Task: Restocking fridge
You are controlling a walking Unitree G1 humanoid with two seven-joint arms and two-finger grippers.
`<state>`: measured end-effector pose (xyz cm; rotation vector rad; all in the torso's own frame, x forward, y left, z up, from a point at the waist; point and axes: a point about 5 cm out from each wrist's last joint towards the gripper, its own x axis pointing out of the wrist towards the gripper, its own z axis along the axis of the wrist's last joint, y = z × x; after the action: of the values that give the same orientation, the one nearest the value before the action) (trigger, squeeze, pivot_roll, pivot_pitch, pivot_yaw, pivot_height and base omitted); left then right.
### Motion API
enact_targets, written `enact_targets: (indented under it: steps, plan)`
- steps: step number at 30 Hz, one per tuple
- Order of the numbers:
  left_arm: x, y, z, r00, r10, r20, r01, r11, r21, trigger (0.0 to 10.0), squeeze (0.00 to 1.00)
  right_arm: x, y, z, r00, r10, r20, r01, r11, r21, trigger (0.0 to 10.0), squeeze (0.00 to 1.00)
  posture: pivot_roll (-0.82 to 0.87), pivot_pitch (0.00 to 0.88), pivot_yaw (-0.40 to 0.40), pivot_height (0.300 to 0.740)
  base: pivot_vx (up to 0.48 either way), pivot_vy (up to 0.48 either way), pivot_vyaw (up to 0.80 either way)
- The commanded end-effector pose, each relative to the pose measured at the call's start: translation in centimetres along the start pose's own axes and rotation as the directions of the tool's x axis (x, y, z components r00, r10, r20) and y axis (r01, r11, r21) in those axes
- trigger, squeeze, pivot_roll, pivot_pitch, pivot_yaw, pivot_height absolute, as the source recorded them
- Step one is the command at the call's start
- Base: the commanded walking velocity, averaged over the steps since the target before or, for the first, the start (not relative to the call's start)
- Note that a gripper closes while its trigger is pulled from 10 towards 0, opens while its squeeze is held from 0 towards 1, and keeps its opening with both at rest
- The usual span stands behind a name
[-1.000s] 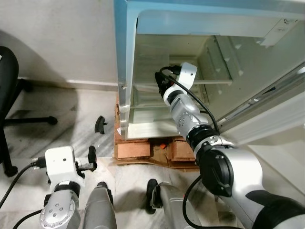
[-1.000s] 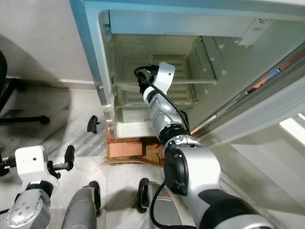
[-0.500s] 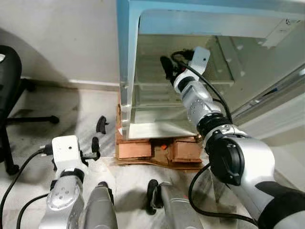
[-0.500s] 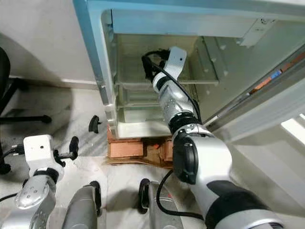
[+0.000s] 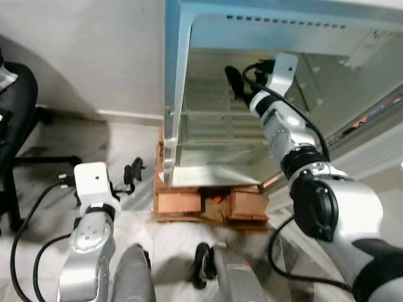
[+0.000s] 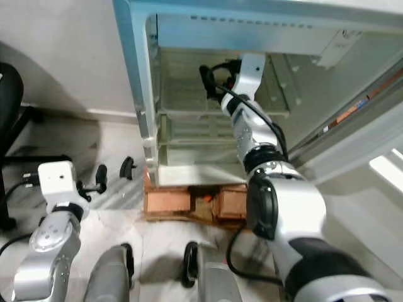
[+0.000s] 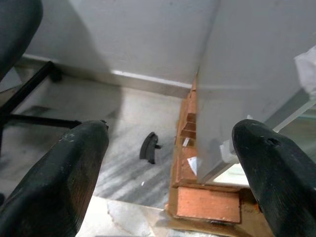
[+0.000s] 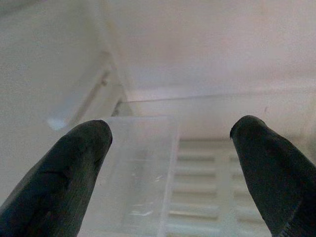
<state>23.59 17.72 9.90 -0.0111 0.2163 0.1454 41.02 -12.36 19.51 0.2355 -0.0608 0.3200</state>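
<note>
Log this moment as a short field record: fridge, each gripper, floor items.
fridge: door open, standing on bricks
shelves: clear plastic tray, nothing else visible on them
right gripper: open, holding nothing, inside the fridge above a shelf
left gripper: open, holding nothing, low beside the fridge over the floor
floor: small black piece lying near the bricks
chair: black, at the robot's left

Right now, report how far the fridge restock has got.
Done: the fridge stands open. In hand: nothing; the right gripper reaches in above a shelf with a clear plastic tray on it, fingers open and empty. The left gripper hangs open by the floor. Left: no groceries are in view, so all the stocking remains.
</note>
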Motion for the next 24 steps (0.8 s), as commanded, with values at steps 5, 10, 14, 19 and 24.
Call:
enact_targets:
  steps: [5,10,14,19,24]
  plan:
    - [0.6,-1.3,-0.5,0.998,-0.055,-0.004,0.055,0.998,-0.010,10.0,0.00,-1.8,-0.7,-2.1,0.993,0.119,-0.010,-0.119,0.990,-0.080,10.0,0.00,0.18,0.109,-0.080,0.740,0.000,0.000,0.00]
    - [1.7,-1.8,-0.5,0.997,-0.082,0.009,0.082,0.997,-0.012,10.0,0.00,-3.0,-0.8,-2.6,0.987,0.154,0.045,-0.146,0.978,-0.152,10.0,0.00,0.13,0.067,-0.076,0.740,0.000,0.000,0.00]
    - [2.1,-1.9,-0.7,0.997,-0.074,0.013,0.074,0.997,-0.022,10.0,0.00,-4.8,-1.3,-3.2,0.989,0.103,0.107,-0.086,0.985,-0.151,10.0,0.00,0.12,0.052,-0.070,0.740,0.000,0.000,0.00]
    - [2.0,-2.4,-1.1,0.996,-0.092,0.008,0.092,0.995,-0.026,10.0,0.00,-8.7,-2.2,-5.4,0.994,0.006,0.113,0.013,0.985,-0.170,10.0,0.00,0.09,0.040,-0.063,0.740,0.000,0.000,0.00]
    - [2.5,-2.4,-1.7,0.994,-0.111,-0.005,0.110,0.994,-0.015,10.0,0.00,-12.6,-2.7,-7.5,0.996,-0.076,0.055,0.085,0.981,-0.177,10.0,0.00,0.06,0.041,-0.031,0.740,0.000,0.000,0.00]
